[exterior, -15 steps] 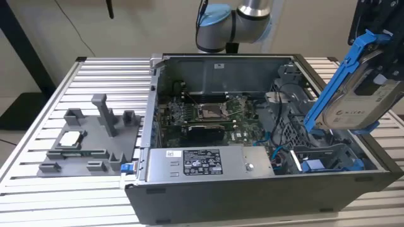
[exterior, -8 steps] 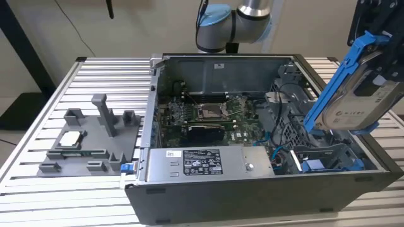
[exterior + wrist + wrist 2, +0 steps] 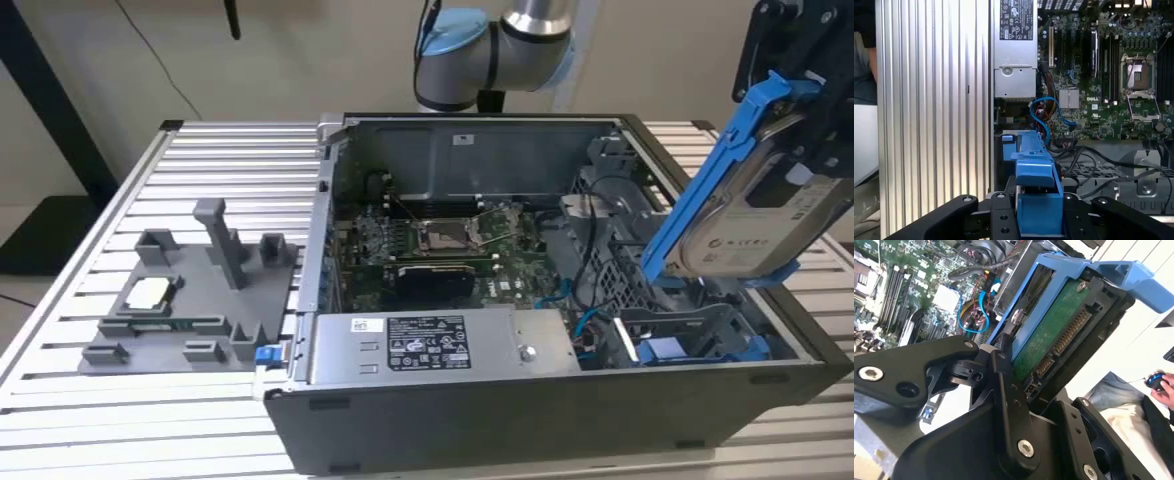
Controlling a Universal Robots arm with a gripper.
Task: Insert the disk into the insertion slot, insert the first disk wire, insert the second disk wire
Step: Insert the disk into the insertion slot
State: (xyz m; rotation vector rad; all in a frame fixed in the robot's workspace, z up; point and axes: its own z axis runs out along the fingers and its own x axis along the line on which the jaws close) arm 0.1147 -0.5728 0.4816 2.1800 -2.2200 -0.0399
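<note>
Blue-framed disk (image 3: pixel 742 215) is pinched in the claw (image 3: pixel 1029 377) and held tilted on edge, above the open computer case (image 3: pixel 534 425). Black fingers (image 3: pixel 1006 370) press on its two faces. Insertion slot (image 3: pixel 694 335) lies below the claw, apart from the disk, which is not yet inserted. Case rests on the ribbed bench (image 3: pixel 227 160).

Silver arm (image 3: pixel 537 18), blue joint caps (image 3: pixel 451 38), black tool (image 3: pixel 1039 212)
</note>
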